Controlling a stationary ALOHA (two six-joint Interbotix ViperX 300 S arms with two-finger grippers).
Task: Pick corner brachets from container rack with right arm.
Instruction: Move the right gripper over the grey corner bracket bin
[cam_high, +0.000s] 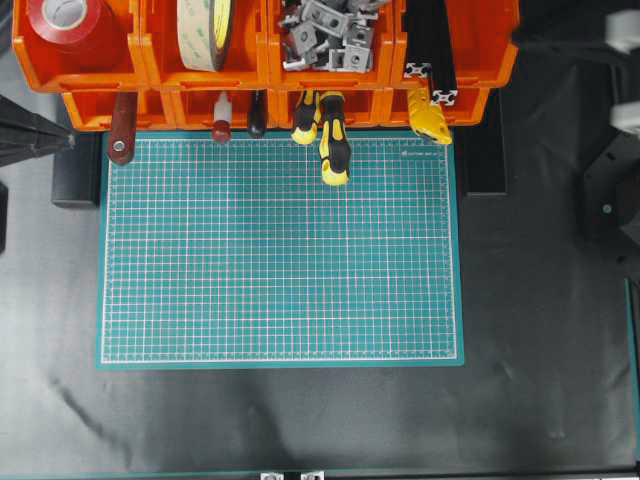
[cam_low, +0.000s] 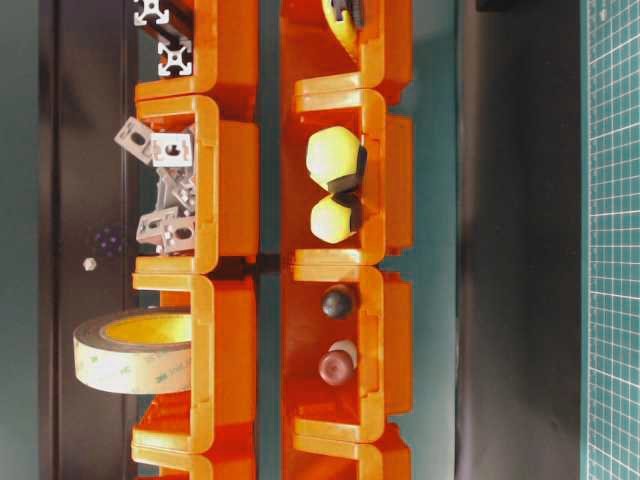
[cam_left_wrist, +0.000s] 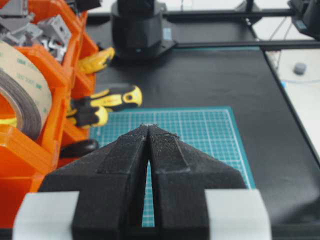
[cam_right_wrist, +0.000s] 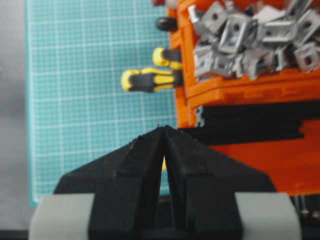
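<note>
The corner brackets (cam_high: 330, 35) are a heap of small silver-grey L-pieces in an upper bin of the orange container rack (cam_high: 150, 78). They also show in the table-level view (cam_low: 165, 190), the right wrist view (cam_right_wrist: 250, 40) and the left wrist view (cam_left_wrist: 50, 30). My right gripper (cam_right_wrist: 164, 128) is shut and empty. It is off the rack's end by the bin of black bars, with the brackets ahead and to the right. My left gripper (cam_left_wrist: 149, 126) is shut and empty, beside the rack (cam_left_wrist: 55, 75) over the mat's edge.
A green cutting mat (cam_high: 280, 250) lies in front of the rack. Yellow-black screwdriver handles (cam_high: 333, 150) stick out over it. Other bins hold black extrusion bars (cam_high: 430, 45), a tan tape roll (cam_high: 205, 30), red tape (cam_high: 70, 20) and red-handled tools (cam_high: 122, 130).
</note>
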